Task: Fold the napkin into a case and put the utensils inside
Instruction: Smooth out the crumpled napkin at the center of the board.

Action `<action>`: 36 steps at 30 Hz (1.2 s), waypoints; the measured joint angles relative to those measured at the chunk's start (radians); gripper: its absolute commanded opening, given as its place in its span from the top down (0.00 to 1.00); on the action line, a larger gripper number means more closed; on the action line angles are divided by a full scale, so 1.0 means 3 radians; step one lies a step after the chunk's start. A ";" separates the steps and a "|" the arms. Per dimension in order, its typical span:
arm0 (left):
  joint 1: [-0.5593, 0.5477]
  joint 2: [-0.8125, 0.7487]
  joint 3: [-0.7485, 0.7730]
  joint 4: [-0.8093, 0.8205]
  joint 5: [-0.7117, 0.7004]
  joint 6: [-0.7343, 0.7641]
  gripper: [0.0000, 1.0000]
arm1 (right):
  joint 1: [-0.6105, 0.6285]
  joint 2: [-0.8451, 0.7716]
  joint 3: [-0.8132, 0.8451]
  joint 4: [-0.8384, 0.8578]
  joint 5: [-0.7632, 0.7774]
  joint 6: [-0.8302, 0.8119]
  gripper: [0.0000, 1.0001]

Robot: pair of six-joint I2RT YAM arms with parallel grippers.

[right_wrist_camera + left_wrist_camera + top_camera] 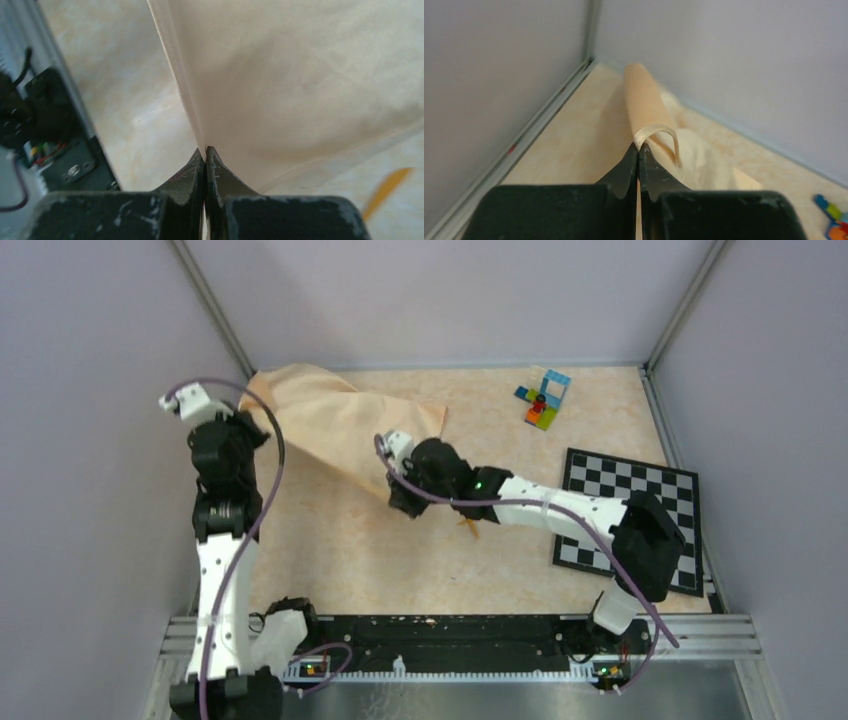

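The peach-tan napkin is stretched, lifted, across the far left of the table between my two grippers. My left gripper is shut on its left edge; in the left wrist view the cloth loops out of the closed tips. My right gripper is shut on its near right edge; in the right wrist view the cloth hangs from the closed tips. An orange utensil lies on the table, mostly under my right arm; a blurred orange sliver shows in the right wrist view. A second utensil's end shows beside the first.
Multicoloured toy bricks sit at the far right. A black-and-white checkered board lies on the right, partly under my right arm. Grey walls close in left, back and right; a metal rail runs along the near edge.
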 measured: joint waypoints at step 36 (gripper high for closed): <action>-0.0421 0.1130 -0.1137 -0.0084 0.1540 -0.0870 0.01 | -0.2008 -0.0245 -0.1419 -0.0032 -0.0098 0.1844 0.39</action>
